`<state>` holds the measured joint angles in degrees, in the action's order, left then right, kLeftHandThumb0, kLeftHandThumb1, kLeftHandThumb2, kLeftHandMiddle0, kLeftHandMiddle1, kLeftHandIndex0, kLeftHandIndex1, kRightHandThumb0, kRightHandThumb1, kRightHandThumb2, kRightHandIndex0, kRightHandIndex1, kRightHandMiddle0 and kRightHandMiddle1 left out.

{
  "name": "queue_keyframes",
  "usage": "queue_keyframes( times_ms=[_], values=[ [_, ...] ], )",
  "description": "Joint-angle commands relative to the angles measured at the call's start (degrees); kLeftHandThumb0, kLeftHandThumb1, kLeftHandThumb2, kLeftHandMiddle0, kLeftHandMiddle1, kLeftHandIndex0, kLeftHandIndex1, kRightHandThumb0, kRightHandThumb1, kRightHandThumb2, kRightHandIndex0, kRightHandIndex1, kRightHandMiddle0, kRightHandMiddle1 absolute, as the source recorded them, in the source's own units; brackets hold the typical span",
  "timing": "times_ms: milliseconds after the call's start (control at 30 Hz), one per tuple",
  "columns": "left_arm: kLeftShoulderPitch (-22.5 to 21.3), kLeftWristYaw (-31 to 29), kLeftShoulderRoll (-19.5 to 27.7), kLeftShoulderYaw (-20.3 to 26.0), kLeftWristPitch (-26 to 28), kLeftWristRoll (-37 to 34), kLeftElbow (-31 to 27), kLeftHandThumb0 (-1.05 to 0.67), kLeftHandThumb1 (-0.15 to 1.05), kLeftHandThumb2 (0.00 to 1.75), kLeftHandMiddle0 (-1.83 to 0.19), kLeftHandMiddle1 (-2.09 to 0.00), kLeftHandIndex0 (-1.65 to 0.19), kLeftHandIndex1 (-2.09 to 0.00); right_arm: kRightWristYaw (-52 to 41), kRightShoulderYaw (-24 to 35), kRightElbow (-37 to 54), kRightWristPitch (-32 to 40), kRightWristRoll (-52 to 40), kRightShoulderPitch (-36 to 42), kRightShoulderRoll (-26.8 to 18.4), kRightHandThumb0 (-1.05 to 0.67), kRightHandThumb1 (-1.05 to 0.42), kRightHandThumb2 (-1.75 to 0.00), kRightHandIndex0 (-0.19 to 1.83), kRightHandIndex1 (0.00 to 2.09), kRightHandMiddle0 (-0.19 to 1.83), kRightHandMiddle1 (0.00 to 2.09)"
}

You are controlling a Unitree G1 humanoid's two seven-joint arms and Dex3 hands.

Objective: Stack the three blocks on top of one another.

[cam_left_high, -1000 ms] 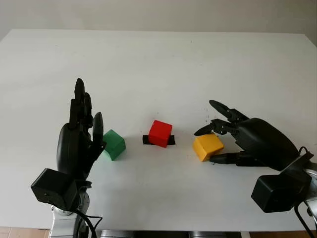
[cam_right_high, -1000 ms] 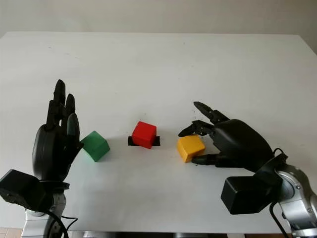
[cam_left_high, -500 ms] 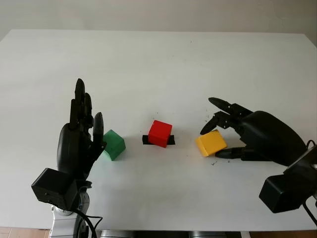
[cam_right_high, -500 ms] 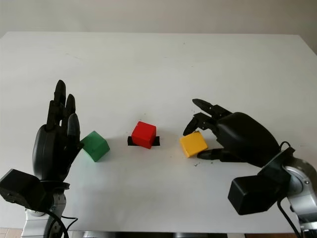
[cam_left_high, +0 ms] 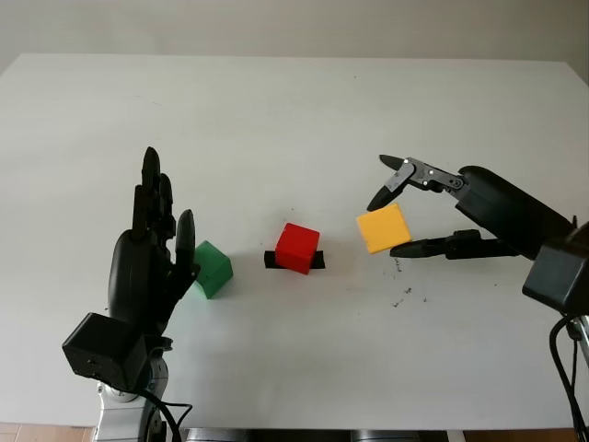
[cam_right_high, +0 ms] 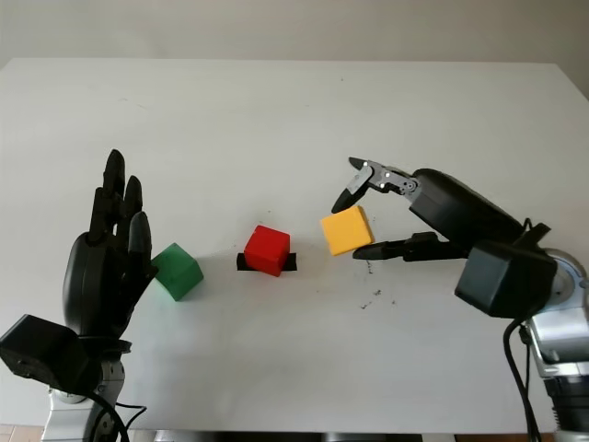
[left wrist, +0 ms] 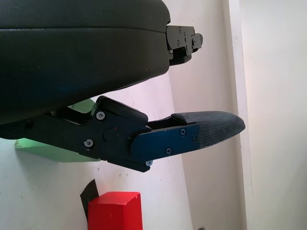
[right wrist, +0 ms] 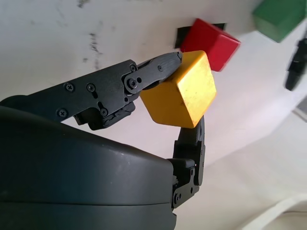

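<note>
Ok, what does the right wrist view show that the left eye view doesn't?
Right wrist view: up close, fingertips pinch the yellow block from two sides. Left eye view: the whole table, the right hand holding that block above it, right of the red block, and the left hand open beside the green block. Both: all three blocks, none stacked yet.

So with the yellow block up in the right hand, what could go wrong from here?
1. The right hand pinches the yellow block by fingertips only, tilted; it could slip or land skewed.
2. The red block sits on a black mark, rotated; a mismatched placement may topple.
3. The left hand, open, stands close beside the green block and might nudge it.
</note>
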<state>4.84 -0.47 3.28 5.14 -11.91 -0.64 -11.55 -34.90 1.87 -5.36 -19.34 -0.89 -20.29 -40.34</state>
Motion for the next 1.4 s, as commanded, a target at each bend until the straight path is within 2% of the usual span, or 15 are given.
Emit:
queue_keyframes(
  times_ms=[0,200,367,467,867,1367],
  values=[
    [0.1,0.1,0.0,0.3,-0.4,-0.1,-0.5,-0.78,1.05,0.59,0.08,-0.06,0.09,-0.06,-2.6,-0.4,-2.0,0.3,-2.1,-5.3,0.3,-0.35,-0.98,-0.05,0.18,0.06,0.24,1.34],
    [-0.2,0.1,0.2,0.1,-0.3,0.1,-0.5,-0.78,1.05,0.60,0.09,-0.05,0.10,-0.05,-10.1,-3.1,-6.1,5.5,-4.9,-16.7,1.7,-0.40,-1.00,-0.06,0.17,0.06,0.24,1.36],
    [-0.1,0.3,-0.1,-0.2,0.0,0.2,-0.6,-0.78,1.05,0.59,0.09,-0.05,0.10,-0.05,-13.9,-6.2,-9.2,9.9,-5.2,-23.2,5.8,-0.44,-0.98,-0.05,0.18,0.06,0.28,1.38],
    [-0.1,0.7,-0.2,-0.3,-0.2,0.4,-0.6,-0.78,1.05,0.59,0.09,-0.05,0.09,-0.06,-13.9,-7.2,-9.7,11.1,-4.2,-24.5,7.6,-0.45,-0.96,-0.04,0.20,0.07,0.32,1.42],
    [0.7,1.9,-0.6,-0.5,0.5,1.9,-2.1,-0.79,1.05,0.60,0.08,-0.06,0.08,-0.06,-12.9,-9.3,-11.4,26.3,-4.9,-24.7,16.5,-0.45,-0.91,-0.05,0.19,0.06,0.34,1.49],
    [1.1,1.8,-0.7,-0.5,0.6,1.9,-2.4,-0.79,1.05,0.59,0.08,-0.06,0.08,-0.06,-14.1,-10.9,-17.1,20.9,-1.1,-24.0,16.5,-0.37,-0.92,-0.05,0.15,0.04,0.34,1.47]
  ],
)
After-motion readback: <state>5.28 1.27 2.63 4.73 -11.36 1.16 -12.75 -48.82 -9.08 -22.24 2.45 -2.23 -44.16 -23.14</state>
